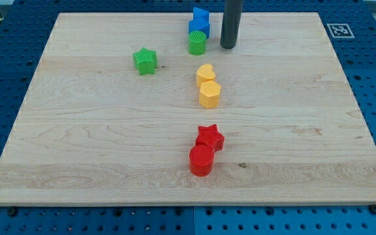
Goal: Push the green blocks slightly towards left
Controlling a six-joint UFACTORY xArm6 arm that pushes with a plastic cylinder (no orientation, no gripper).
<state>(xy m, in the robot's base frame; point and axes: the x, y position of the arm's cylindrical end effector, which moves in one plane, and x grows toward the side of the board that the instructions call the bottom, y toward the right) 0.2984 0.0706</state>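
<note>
A green star block (145, 61) lies at the board's upper left of centre. A green round block (197, 43) stands near the view's top, touching the blue blocks behind it. My tip (228, 46) rests on the board just to the right of the green round block, a small gap apart. The rod rises out of the view's top.
Two blue blocks (200, 22) sit stacked in line behind the green round block. A yellow heart block (205, 74) and a yellow hexagon block (209, 94) touch at the centre. A red star block (209, 137) and a red round block (201, 160) touch lower down. The wooden board (77, 150) lies on a blue pegboard.
</note>
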